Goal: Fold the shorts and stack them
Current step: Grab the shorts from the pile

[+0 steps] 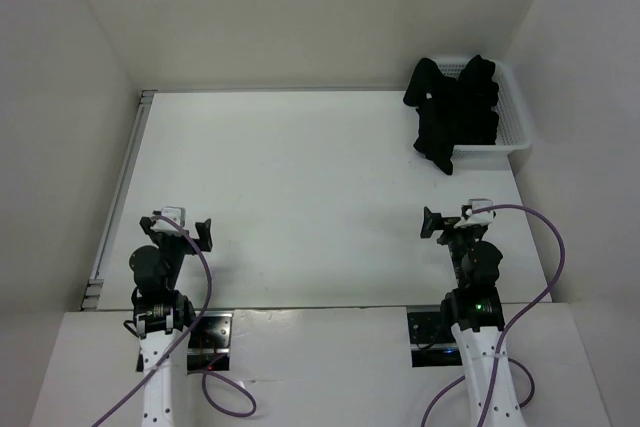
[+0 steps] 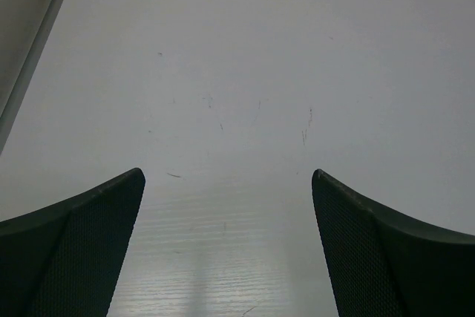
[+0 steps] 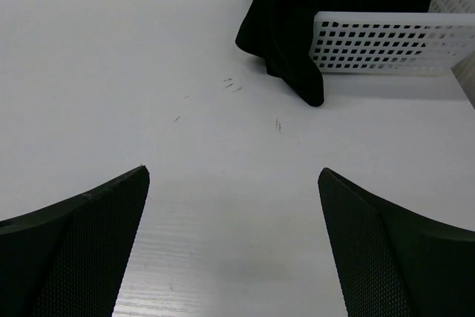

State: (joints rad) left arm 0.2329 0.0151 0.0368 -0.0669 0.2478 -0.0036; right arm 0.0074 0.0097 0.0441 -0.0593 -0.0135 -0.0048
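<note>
We see the left end effector [image 2: 228,176] and right end effector [image 3: 234,172] both spread wide and empty above the white counter [image 1: 320,187]. Far ahead of the right one, crumpled black fabric shorts [image 1: 455,112] fill a white mesh plastic basket [image 3: 378,42], one leg spilling onto the counter.

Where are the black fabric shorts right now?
In the top view, the black fabric shorts sit heaped in the white mesh basket at the far right corner of the white table, with one part hanging over the basket's near edge.
</note>
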